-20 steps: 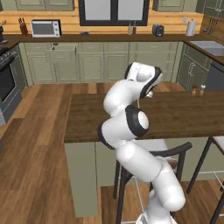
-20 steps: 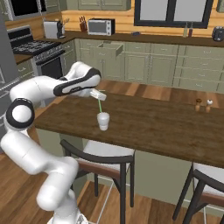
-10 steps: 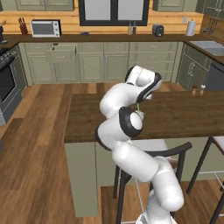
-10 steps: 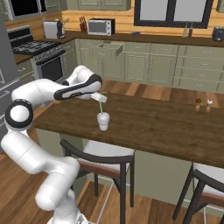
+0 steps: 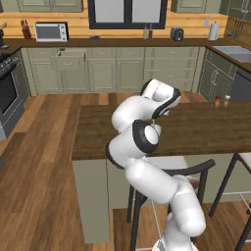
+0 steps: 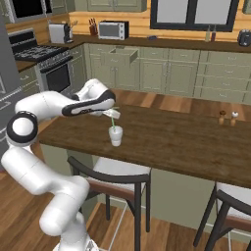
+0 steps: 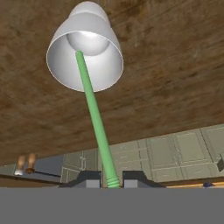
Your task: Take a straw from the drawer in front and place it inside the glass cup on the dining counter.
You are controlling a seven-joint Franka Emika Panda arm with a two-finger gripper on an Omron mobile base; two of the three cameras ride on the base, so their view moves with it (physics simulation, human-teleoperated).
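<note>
- Kitchen with a dark wood dining counter (image 6: 196,142).
- Gripper (image 7: 110,178) is clamped on the straw (image 7: 95,120), right above the cup.
- Straw's lower end is inside the glass cup (image 6: 115,136), near the counter's front edge.

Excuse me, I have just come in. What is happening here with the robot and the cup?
A white robot arm is putting a green straw into a glass cup that stands on the dark wooden dining counter. The claw is shut on the straw's upper end, directly above the cup. The straw's lower end is already inside the cup, and the claw has not released it yet.
</note>
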